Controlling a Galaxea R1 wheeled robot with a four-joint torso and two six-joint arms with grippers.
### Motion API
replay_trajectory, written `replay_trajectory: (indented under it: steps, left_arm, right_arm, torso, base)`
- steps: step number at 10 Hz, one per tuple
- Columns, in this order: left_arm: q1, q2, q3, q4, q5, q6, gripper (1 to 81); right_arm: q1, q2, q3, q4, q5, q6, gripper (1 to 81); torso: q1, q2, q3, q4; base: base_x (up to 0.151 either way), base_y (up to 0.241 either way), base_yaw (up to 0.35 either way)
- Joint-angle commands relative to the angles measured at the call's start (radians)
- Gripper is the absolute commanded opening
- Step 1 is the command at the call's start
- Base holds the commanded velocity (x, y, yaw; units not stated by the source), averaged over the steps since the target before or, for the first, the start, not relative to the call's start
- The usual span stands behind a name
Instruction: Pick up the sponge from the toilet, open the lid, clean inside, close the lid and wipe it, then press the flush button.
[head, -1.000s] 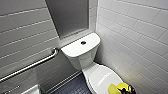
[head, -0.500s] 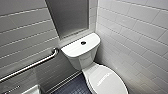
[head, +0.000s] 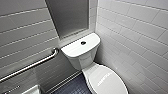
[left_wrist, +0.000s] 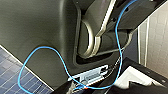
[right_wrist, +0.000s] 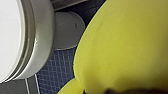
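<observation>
Sponge (right_wrist: 125, 47) is hanging just beside the toilet (head: 82, 53) bowl, over the dark tiled floor (right_wrist: 57, 72); the right pincer (right_wrist: 120, 91) is judged to be clamping it, while I cannot tell the left pincer's state. Lid (head: 106, 80) is lying shut. Risk: the soft sponge squeezing out of the grip and dropping, or the arm knocking the bowl rim while reaching for the lid.

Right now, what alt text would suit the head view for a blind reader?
A white toilet, its lid closed, stands in a corner of pale tiled walls, with a small dark flush button on the tank top. A metal grab bar runs along the left wall above a dark blue floor.
</observation>
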Motion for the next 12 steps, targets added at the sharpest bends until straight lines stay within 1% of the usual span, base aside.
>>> replay_trajectory:
  steps: [1,2,3,4,7,9,10,12]
  left_arm:
    - [0.024,-0.018,0.035,0.002,0.071,0.002,81.1]
    - [0.022,-0.016,0.037,0.005,0.071,0.003,81.1]
    - [0.019,-0.016,0.041,0.005,0.071,0.003,81.1]
    - [0.019,-0.016,0.043,0.005,0.071,0.003,81.1]
    - [0.016,-0.018,0.043,0.005,0.071,0.003,81.1]
    - [0.013,-0.013,0.043,0.005,0.071,0.003,81.1]
    - [0.008,-0.013,0.043,0.005,0.071,0.003,81.1]
    - [0.007,-0.013,0.043,0.002,0.071,0.003,81.1]
  right_arm:
    - [0.076,-0.142,0.227,-0.068,-0.069,-0.085,1.0]
    - [0.105,-0.174,0.289,-0.057,-0.112,-0.137,1.0]
    - [0.150,-0.199,0.335,-0.053,-0.162,-0.174,1.0]
    - [0.200,-0.210,0.345,-0.053,-0.231,-0.184,1.0]
    - [0.374,-0.210,0.330,-0.053,-0.426,-0.185,1.0]
    - [0.510,-0.190,0.288,-0.041,-0.556,-0.181,1.0]
    - [0.565,-0.162,0.257,-0.027,-0.595,-0.179,1.0]
    - [0.607,-0.055,0.161,-0.013,-0.629,-0.176,1.0]
  torso:
    - [0.000,0.000,0.000,0.000]
    - [0.000,0.000,0.000,0.000]
    - [0.000,0.000,0.000,0.000]
    - [0.000,0.000,0.000,0.000]
    - [0.000,0.000,0.000,0.000]
    - [0.000,0.000,0.000,0.000]
    - [0.000,0.000,0.000,0.000]
    - [0.000,0.000,0.000,0.000]
  base:
    - [0.000,0.000,0.000]
    - [0.000,0.000,0.000]
    - [0.000,0.000,0.000]
    - [0.000,0.000,0.000]
    - [0.000,0.000,0.000]
    - [0.000,0.000,0.000]
    - [0.000,0.000,0.000]
    - [0.000,0.000,0.000]
